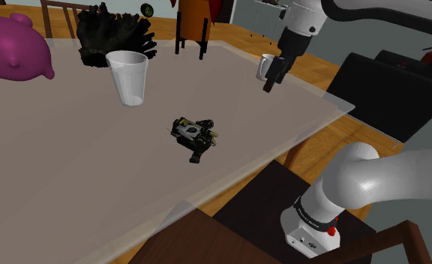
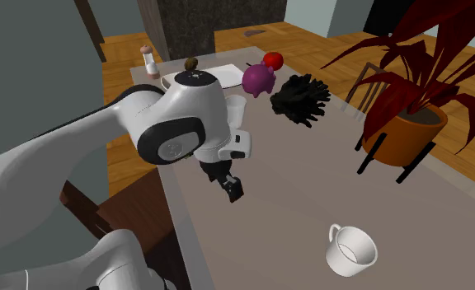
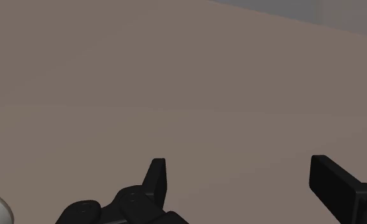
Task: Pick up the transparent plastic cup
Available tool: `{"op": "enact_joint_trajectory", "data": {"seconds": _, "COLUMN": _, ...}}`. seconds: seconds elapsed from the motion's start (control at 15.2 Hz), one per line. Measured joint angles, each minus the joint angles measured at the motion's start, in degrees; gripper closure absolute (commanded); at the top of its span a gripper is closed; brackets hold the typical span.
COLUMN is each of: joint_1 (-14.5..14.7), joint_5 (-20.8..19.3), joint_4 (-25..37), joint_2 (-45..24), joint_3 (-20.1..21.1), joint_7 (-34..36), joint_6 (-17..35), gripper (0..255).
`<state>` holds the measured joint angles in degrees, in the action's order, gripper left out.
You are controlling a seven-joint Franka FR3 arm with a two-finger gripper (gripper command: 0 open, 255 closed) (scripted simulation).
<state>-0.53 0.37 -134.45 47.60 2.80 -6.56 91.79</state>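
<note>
Black fingers [image 3: 158, 177] of the tool [image 3: 238, 168] are poking up closest to the wrist camera. They are standing wide apart with nothing between them, and they are pointing at bare brown counter [image 1: 72, 180].

From the shoulder view, the tool is hanging over the counter near a white mug [image 1: 264, 66]. The see-through cup [image 1: 129, 76] is standing upright, open end up, far over toward the shoulder view's left and well apart from the tool. A small black gadget [image 1: 194, 132] is lying on the counter a bit nearer the shoulder camera. A pink piggy bank [image 1: 12, 46] and a black spiky bundle [image 1: 111, 31] are sitting behind the cup.

So I am thinking the job is hardly begun, because nothing is being held. The tool is needing to travel across to the cup, slip its fingers around the sides, squeeze gently and lift.
</note>
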Motion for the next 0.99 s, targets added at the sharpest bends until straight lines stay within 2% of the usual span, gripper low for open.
{"op": "enact_joint_trajectory", "data": {"seconds": 0.2, "joint_1": 0.4, "joint_5": 0.87, "joint_4": 1.54, "joint_2": -2.35, "joint_3": 0.81, "joint_7": 0.78, "joint_6": 0.65, "gripper": 0}}
{"op": "enact_joint_trajectory", "data": {"seconds": 0.4, "joint_1": 1.22, "joint_5": 2.61, "joint_4": 5.37, "joint_2": -7.78, "joint_3": 2.56, "joint_7": 2.4, "joint_6": 1.9, "gripper": 0}}
{"op": "enact_joint_trajectory", "data": {"seconds": 0.99, "joint_1": 3.26, "joint_5": 6.21, "joint_4": 21.11, "joint_2": -25.54, "joint_3": 7.74, "joint_7": 7.57, "joint_6": 3.3, "gripper": 0}}
